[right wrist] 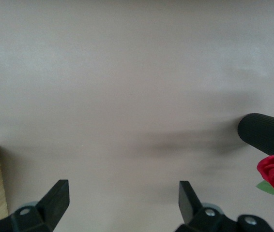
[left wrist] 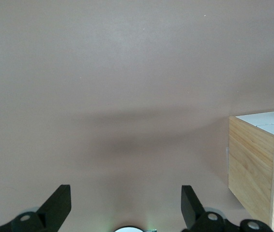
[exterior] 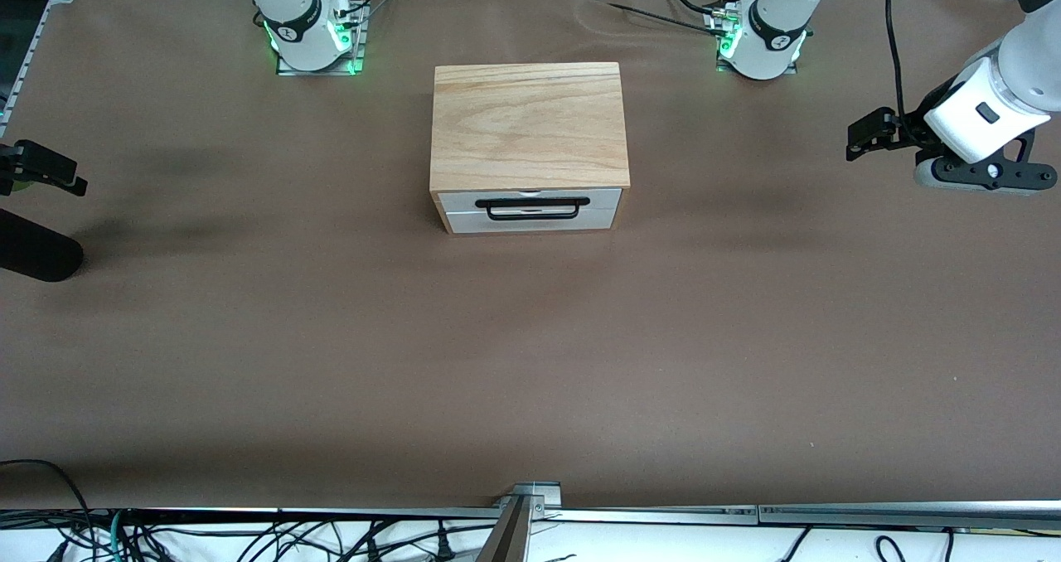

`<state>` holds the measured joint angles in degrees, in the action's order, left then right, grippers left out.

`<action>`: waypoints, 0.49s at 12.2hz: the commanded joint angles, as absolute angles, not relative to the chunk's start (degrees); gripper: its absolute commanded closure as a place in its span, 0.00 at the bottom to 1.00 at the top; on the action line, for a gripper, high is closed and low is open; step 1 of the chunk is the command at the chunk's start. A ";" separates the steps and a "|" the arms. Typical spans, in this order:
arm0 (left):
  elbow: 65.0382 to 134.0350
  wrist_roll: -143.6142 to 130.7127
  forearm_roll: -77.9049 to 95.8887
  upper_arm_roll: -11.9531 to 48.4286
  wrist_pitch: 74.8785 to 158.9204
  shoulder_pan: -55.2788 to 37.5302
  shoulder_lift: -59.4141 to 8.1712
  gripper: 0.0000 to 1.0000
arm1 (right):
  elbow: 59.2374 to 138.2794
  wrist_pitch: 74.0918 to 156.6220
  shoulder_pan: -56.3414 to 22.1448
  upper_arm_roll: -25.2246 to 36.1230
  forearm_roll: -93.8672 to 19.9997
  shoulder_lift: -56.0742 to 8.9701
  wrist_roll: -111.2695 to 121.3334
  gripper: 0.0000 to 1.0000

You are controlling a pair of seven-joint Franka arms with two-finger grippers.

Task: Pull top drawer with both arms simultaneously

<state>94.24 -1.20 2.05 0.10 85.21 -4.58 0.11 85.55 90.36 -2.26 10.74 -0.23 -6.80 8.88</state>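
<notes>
We find the drawer [exterior: 530, 207] closed; left gripper [exterior: 862, 135] and right gripper [exterior: 50, 168] hover at the surface's [exterior: 530, 363] end edges, fingers spread, evidently awaiting approach.

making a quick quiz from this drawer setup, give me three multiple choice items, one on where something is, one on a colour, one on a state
1. Where does the cabinet stand?
A. midway between the two arms' ends of the table
B. at the table edge nearest the front camera
C. on top of an arm's base

2. What colour is the top drawer's handle?
A. red
B. black
C. gold

3. How is the top drawer?
A. pulled fully out
B. taken out and lying on the table
C. pushed in

Answers:
1 A, it sits centred, with the left gripper and right gripper out toward either end.
2 B, a thin black bar crosses the white front.
3 C, its front lies flush with the cabinet.
</notes>
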 commanded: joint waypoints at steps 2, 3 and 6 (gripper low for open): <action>90.18 -1.76 -0.18 -0.17 83.85 -5.10 -1.93 0.00 | 86.04 90.44 -1.58 9.93 0.35 -6.24 8.61 0.00; 90.18 -1.76 -0.09 -0.18 83.85 -5.10 -1.93 0.00 | 86.04 90.44 -1.58 9.93 0.35 -6.24 8.61 0.00; 90.26 -1.76 0.00 -0.18 83.85 -4.83 -2.28 0.00 | 86.04 90.44 -1.58 9.93 0.35 -6.24 8.61 0.00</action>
